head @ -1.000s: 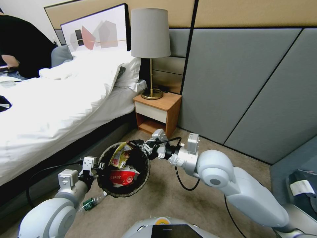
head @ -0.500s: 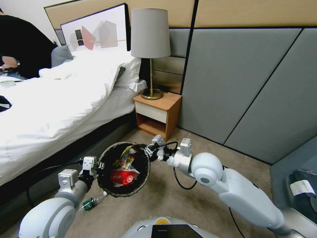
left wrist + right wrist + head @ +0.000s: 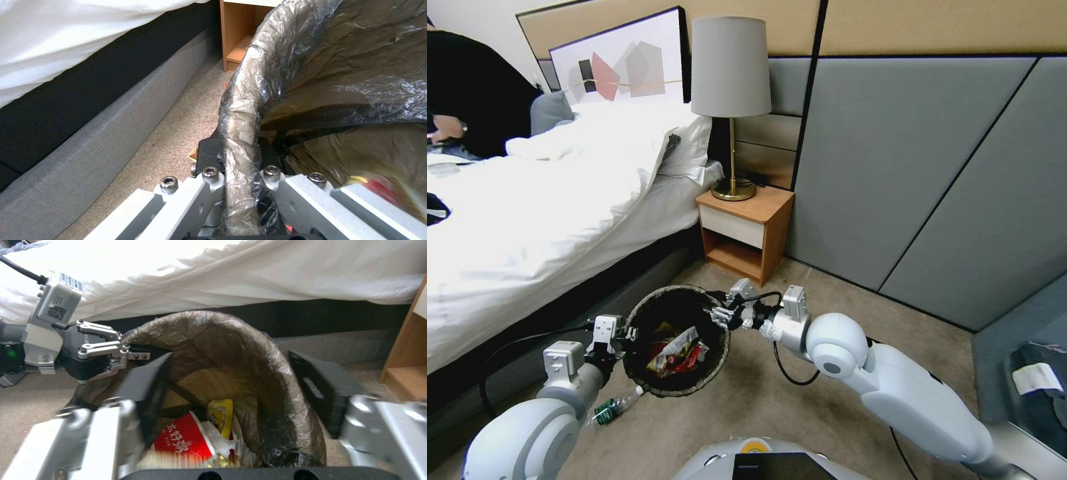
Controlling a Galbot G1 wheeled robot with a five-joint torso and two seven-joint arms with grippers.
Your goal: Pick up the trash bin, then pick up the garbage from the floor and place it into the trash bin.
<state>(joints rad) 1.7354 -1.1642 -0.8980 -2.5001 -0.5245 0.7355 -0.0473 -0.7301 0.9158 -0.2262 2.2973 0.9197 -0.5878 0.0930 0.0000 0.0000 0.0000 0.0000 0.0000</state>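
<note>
Two wide-spread right gripper [image 3: 236, 386] fingers [image 3: 146, 390] above trash bin [image 3: 267, 373].

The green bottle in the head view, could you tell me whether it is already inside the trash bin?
No, the green plastic bottle lies on the beige carpet floor beside the bag-lined round bin.

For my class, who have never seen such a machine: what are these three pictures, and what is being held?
It is a wheeled robot with two arms. One picture looks down from its head; the other two come from cameras on its wrists. The left tool is clamped on the rim of the trash bin, holding it up beside a bed. The right tool hangs open at the bin's opposite rim. Inside lies garbage: a red-and-white packet and a yellow wrapper. A green bottle lies on the floor.
</note>
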